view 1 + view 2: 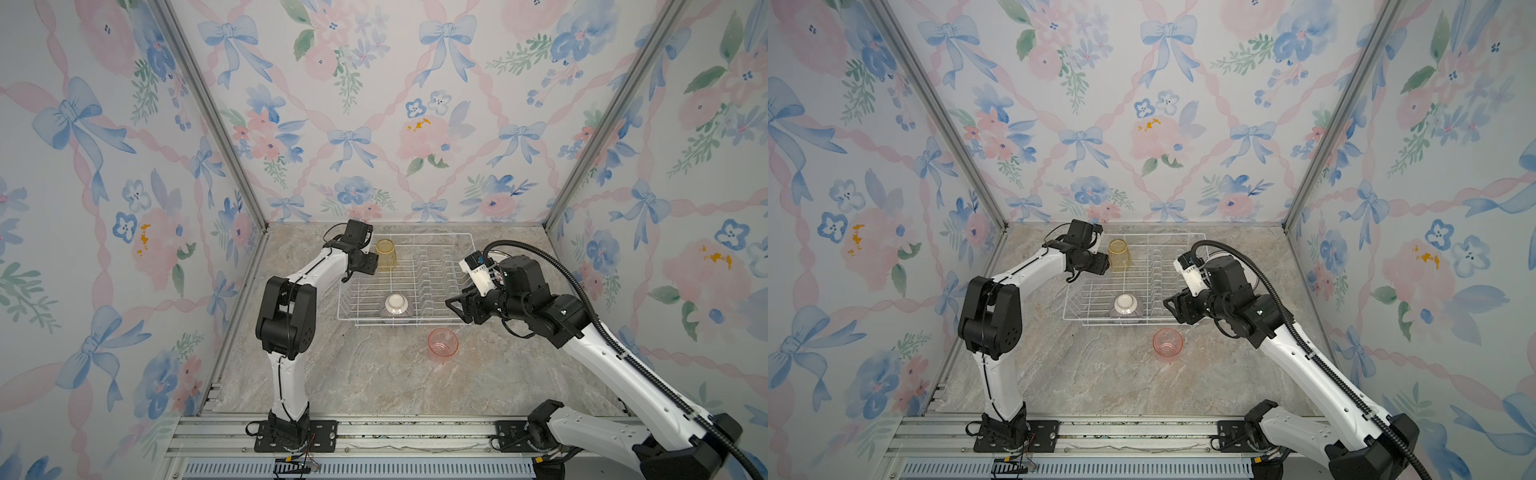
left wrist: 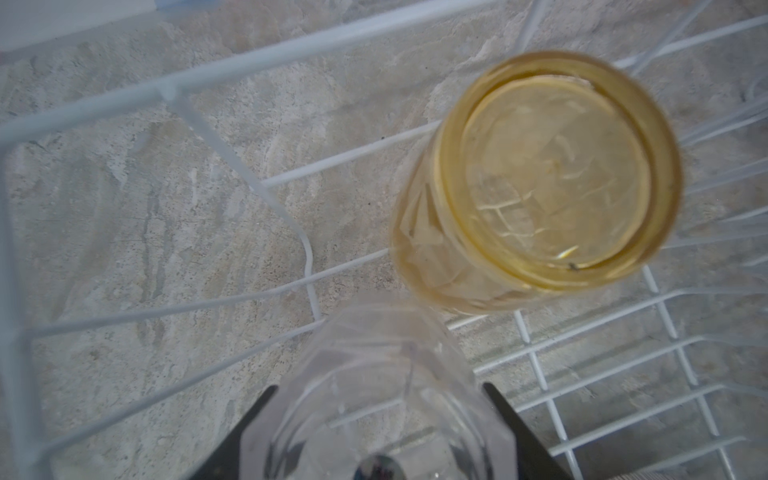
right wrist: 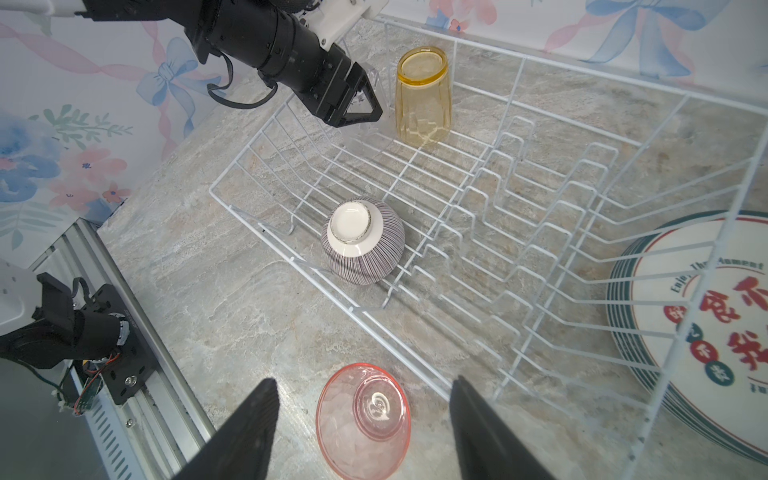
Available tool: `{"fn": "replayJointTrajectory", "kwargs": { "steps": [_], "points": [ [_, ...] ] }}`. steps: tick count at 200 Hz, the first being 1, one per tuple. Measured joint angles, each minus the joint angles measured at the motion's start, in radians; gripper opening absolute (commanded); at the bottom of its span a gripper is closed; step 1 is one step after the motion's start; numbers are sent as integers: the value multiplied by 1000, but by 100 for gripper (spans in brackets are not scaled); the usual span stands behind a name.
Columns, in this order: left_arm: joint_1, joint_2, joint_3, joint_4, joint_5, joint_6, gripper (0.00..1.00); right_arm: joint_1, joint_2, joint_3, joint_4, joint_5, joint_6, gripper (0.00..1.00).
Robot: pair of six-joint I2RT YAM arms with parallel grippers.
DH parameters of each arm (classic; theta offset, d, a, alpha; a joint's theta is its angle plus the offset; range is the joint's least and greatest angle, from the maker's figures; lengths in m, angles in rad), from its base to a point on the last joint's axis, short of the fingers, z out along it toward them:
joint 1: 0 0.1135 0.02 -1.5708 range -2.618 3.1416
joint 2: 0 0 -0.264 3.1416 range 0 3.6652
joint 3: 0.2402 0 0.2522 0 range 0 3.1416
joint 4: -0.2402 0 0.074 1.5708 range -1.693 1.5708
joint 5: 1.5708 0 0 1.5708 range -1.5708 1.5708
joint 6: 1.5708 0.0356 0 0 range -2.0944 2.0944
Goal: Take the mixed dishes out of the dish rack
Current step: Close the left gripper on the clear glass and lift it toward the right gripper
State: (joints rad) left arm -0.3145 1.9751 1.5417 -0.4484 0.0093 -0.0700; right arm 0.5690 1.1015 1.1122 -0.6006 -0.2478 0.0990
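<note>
A clear tumbler (image 2: 386, 353) is pinched by the left gripper (image 2: 379, 390) over the dish rack (image 2: 170, 88), with the inverted yellow tumbler (image 2: 540, 178) just beyond it, while the right gripper (image 3: 363, 380) is held spread, the pink tumbler (image 3: 363, 419) standing untouched on the table (image 3: 249, 311) just ahead of it.
</note>
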Motion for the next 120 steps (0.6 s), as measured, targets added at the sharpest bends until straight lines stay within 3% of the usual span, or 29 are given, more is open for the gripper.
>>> {"fn": "replayJointTrajectory", "kwargs": {
  "steps": [68,120],
  "points": [
    [1,-161,-35,-44,217,-2,44,-23,97,-10,150,-166,73,66],
    [0,-257,-34,-43,411,-6,50,-105,114,-109,360,-354,173,62]
  ]
}}
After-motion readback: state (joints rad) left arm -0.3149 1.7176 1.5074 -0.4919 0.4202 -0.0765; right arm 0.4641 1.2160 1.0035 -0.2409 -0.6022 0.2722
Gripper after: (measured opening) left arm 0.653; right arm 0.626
